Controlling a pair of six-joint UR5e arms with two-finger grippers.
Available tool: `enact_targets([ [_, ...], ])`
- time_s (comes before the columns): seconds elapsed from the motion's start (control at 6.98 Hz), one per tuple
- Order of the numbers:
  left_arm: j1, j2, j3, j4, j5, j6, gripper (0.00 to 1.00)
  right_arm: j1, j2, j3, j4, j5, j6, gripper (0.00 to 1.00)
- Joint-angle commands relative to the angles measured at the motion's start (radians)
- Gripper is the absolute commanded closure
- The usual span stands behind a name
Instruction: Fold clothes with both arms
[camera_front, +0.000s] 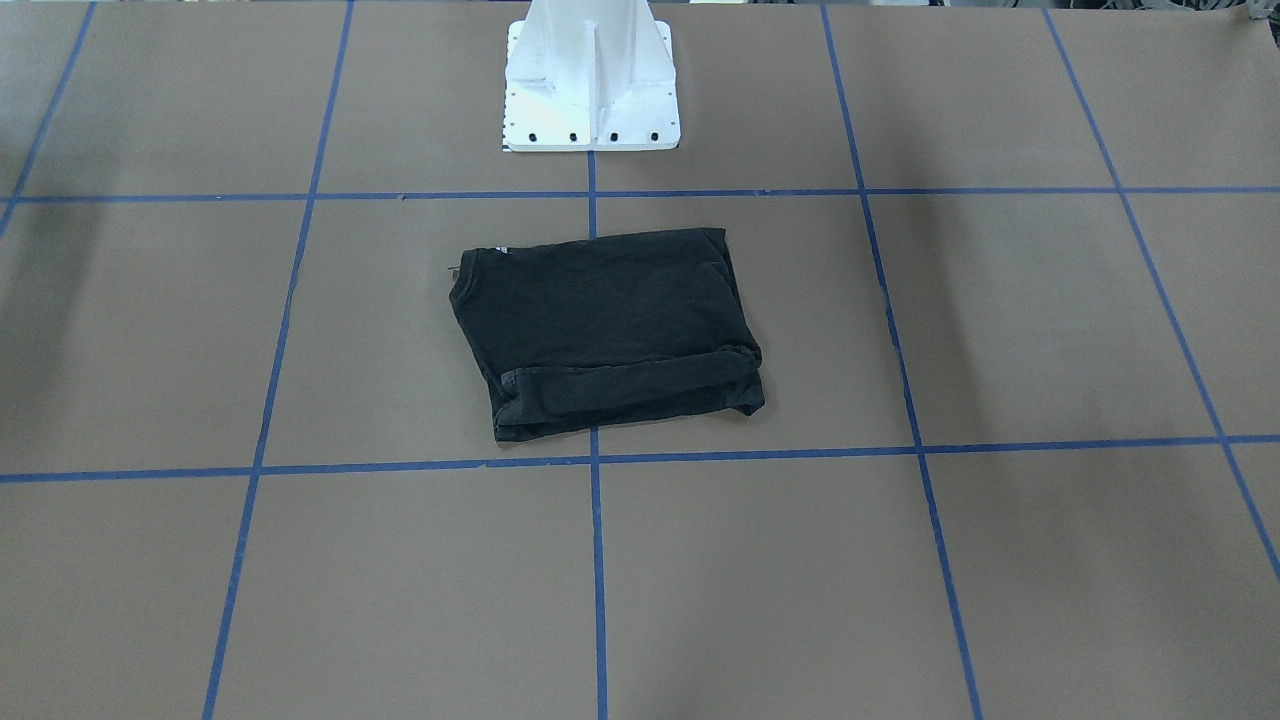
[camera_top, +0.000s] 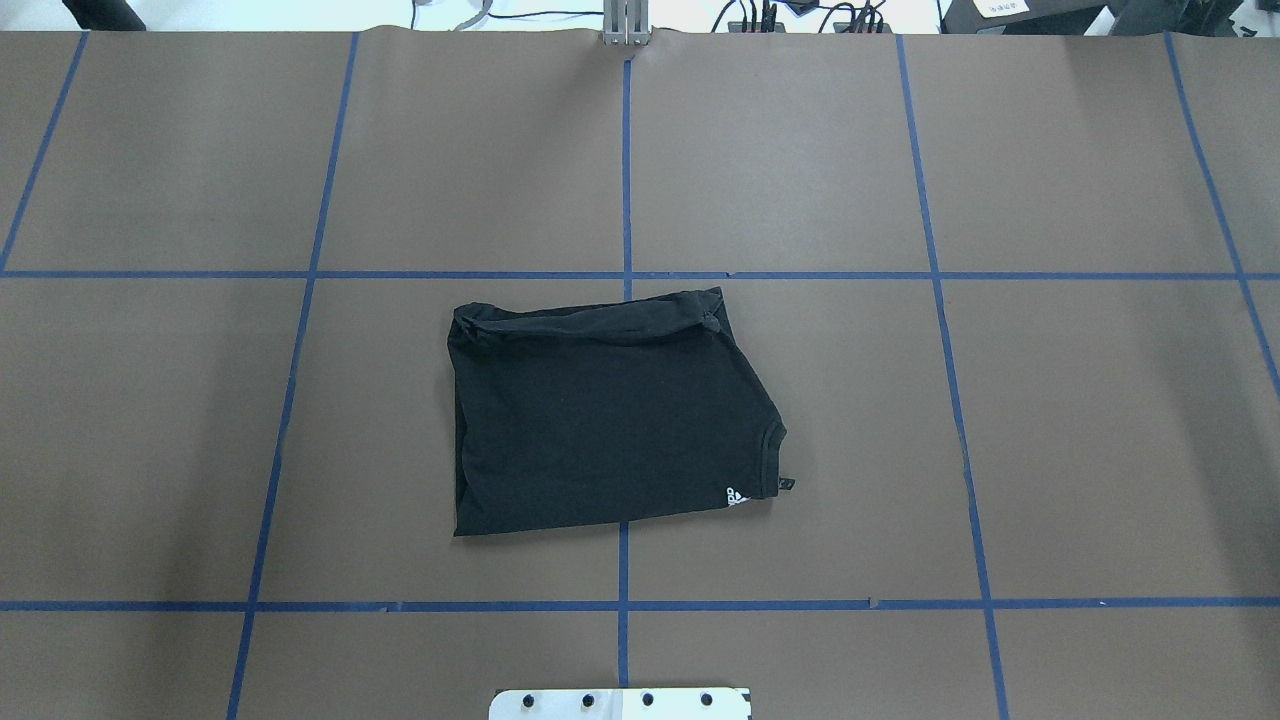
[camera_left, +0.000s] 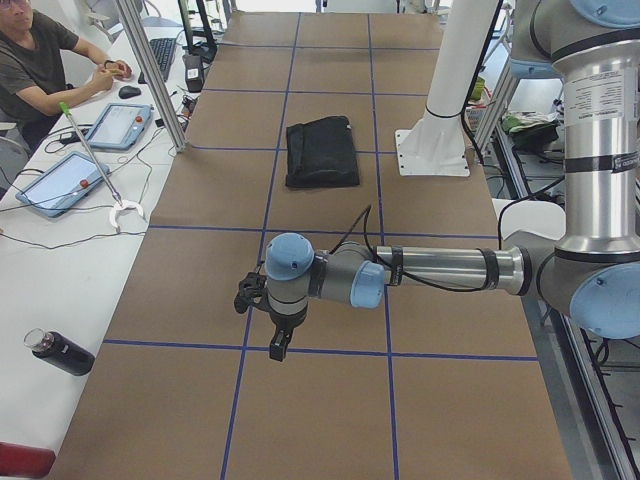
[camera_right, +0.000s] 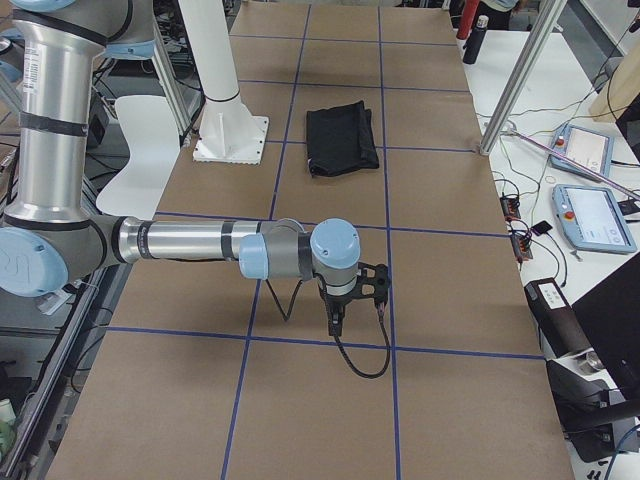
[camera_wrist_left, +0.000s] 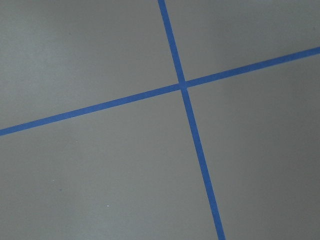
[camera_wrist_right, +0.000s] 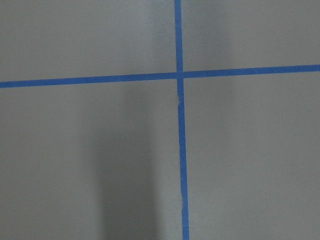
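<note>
The clothes are one black T-shirt (camera_top: 600, 420), folded into a compact rectangle at the table's middle. Its collar and a small white mark point toward the robot's right, and a rolled edge lies on the far side. It also shows as the T-shirt (camera_front: 600, 330), the T-shirt (camera_left: 322, 152) and the T-shirt (camera_right: 340, 138). My left gripper (camera_left: 280, 345) hangs over bare table far to the shirt's left. My right gripper (camera_right: 335, 320) hangs far to its right. Neither touches the shirt. Only the side views show them, so I cannot tell whether they are open or shut. Both wrist views hold only brown table and blue tape.
The white pedestal (camera_front: 590, 90) stands just behind the shirt. Blue tape lines grid the brown table (camera_top: 900, 450). A person (camera_left: 30, 70) sits at a side bench with tablets (camera_left: 60, 180) and a dark bottle (camera_left: 60, 352). The right view shows the same tablets.
</note>
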Motion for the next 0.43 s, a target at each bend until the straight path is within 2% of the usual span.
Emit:
enact_targets([
  [0.0, -0.017, -0.009, -0.025, 0.07, -0.001, -0.001, 0.0, 0.001, 0.008, -0.012, 0.002, 0.002, 0.002, 0.0],
  [0.29, -0.017, -0.006, -0.064, 0.117, -0.001, -0.001, 0.0, 0.001, 0.008, -0.004, 0.002, 0.004, 0.002, 0.0],
])
